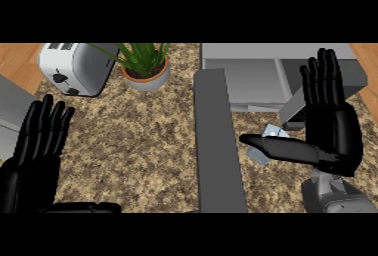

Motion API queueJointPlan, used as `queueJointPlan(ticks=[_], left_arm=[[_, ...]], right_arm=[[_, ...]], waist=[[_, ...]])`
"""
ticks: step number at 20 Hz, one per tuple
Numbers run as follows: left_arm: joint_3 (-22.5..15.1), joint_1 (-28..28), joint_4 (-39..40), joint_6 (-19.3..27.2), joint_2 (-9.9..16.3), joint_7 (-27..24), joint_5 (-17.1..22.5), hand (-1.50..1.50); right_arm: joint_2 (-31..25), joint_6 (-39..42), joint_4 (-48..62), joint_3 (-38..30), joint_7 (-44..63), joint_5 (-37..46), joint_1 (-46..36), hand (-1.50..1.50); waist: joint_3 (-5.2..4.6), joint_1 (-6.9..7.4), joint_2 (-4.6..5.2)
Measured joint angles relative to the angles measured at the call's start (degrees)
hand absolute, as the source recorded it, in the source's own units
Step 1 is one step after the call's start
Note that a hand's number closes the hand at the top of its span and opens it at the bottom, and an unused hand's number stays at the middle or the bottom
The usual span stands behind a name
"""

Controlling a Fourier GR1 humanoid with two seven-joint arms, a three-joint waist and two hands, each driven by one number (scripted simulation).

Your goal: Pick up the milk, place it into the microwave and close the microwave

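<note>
The milk (pixel 269 137) is a small white and pale blue carton on the counter, right of the microwave's open door (pixel 216 145). Only part of it shows, behind the thumb of my right hand (pixel 332 132). That hand is open, fingers straight and pointing away, thumb stretched left across the carton; I cannot tell whether it touches. The microwave (pixel 258 75) is grey, at the upper right, with its door swung out toward me. My left hand (pixel 37 150) rests open at the left edge, fingers up.
A silver toaster (pixel 77 67) stands at the back left. A potted green plant (pixel 145 67) sits beside it. Speckled brown counter (pixel 133 150) lies between my left hand and the door.
</note>
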Motion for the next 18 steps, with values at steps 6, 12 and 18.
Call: queueJointPlan(ticks=[6, 12, 18], left_arm=[[-2.11, 4.27, -1.8, 0.55, -0.2, -2.12, -0.51, -1.5], [-2.09, 6.5, -4.36, -0.65, 0.25, -1.04, 0.55, -1.5], [-4.89, 10.3, -6.8, -0.76, -0.62, -1.76, -0.74, -1.5]], right_arm=[[0.05, 0.24, 3.99, -0.2, -3.79, 0.12, 3.89, -1.5], [0.11, 0.27, 8.6, 0.03, -9.27, -0.31, 7.84, -1.5], [-0.05, 1.36, 13.29, -0.38, -17.12, -1.43, 14.14, -1.5]], waist=[[-0.01, 0.0, 0.0], [-0.01, -0.01, -0.02], [0.01, -0.05, -0.02]])
